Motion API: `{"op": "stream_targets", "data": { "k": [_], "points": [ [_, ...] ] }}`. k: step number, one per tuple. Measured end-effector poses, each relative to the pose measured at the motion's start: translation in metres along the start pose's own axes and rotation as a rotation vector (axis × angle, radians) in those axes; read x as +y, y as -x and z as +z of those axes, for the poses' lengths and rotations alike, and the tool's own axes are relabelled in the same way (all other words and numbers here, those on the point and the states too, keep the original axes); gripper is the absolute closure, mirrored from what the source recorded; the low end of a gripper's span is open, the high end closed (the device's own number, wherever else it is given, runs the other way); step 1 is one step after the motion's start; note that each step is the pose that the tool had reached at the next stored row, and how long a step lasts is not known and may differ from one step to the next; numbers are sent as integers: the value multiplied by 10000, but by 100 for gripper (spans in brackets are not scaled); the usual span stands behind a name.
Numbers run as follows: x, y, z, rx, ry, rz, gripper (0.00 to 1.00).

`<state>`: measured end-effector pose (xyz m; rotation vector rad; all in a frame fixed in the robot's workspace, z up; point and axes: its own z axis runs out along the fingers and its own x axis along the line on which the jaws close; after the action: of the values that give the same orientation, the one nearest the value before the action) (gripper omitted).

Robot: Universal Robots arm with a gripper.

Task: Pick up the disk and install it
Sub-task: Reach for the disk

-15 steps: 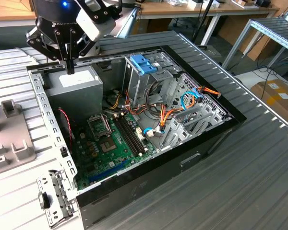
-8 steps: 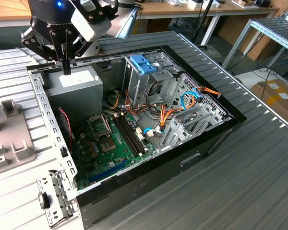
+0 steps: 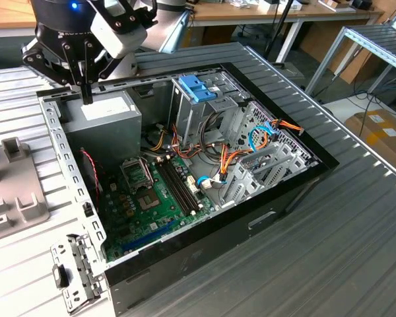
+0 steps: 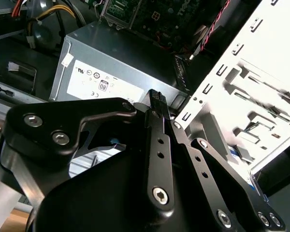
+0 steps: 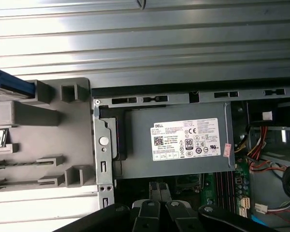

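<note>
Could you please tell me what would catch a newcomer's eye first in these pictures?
An open computer case lies on the metal table, its green circuit board and orange wires laid bare. The black claw hangs shut and empty over the grey box with a white sticker at the exterior view's upper left. A bright blue plastic piece stands out at the case's far side.

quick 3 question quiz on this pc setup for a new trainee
1. True or false: the pincer hangs above the power supply, holding nothing.
2. Where is the disk? A) in the grey fixture beside the case B) in the pincer C) on top of the power supply
3. Fill in: the case's upward side is ___.
Key: 1 true; 2 A; 3 open.
</note>
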<state>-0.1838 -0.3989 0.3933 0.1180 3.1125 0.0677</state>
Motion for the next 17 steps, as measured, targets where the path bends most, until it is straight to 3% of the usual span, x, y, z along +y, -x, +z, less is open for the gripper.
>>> {"op": "stream_targets", "data": {
  "k": [17],
  "points": [
    [-7,-86,-3,0,0,0,89]
  ]
}}
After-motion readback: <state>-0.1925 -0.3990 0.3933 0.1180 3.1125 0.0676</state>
